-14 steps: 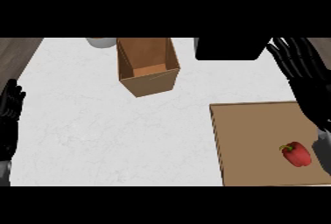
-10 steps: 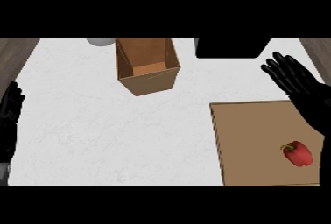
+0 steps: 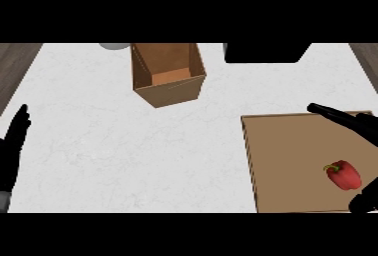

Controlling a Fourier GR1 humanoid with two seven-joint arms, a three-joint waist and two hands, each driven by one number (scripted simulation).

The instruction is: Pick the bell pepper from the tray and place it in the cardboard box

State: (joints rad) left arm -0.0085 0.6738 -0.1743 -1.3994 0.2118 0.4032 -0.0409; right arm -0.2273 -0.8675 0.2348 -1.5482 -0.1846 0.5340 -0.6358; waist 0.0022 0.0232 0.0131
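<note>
1. Red and glossy, the bell pepper (image 3: pixel 343 175) lies on the brown tray (image 3: pixel 288 150), towards the tray's right side and nearer its near edge, green stem pointing up-left.
2. Relative to the tray, the cardboard box (image 3: pixel 167 72) stands well apart, up and to the left on the white counter (image 3: pixel 133 150), its open top showing a lighter floor inside.
3. The right hand (image 3: pixel 351 120) comes in over the tray's far right corner, fingers (image 3: pixel 325 109) stretched straight out towards the left, held together and holding nothing.
4. A dark thumb (image 3: pixel 363 202) of the same hand shows at the tray's near right corner, just below the pepper; whether it touches the pepper I cannot tell.
5. The pepper sits between those straight fingers above and that dark part below, clear of the fingers.
6. Far left of the tray, at the counter's left edge, the left hand (image 3: pixel 15 150) rests open, fingers straight and pointing up.
7. Beyond the tray's far edge, a black object (image 3: pixel 266 52) sits at the counter's back, and a grey round thing (image 3: pixel 114 45) shows just left of the box's top.
</note>
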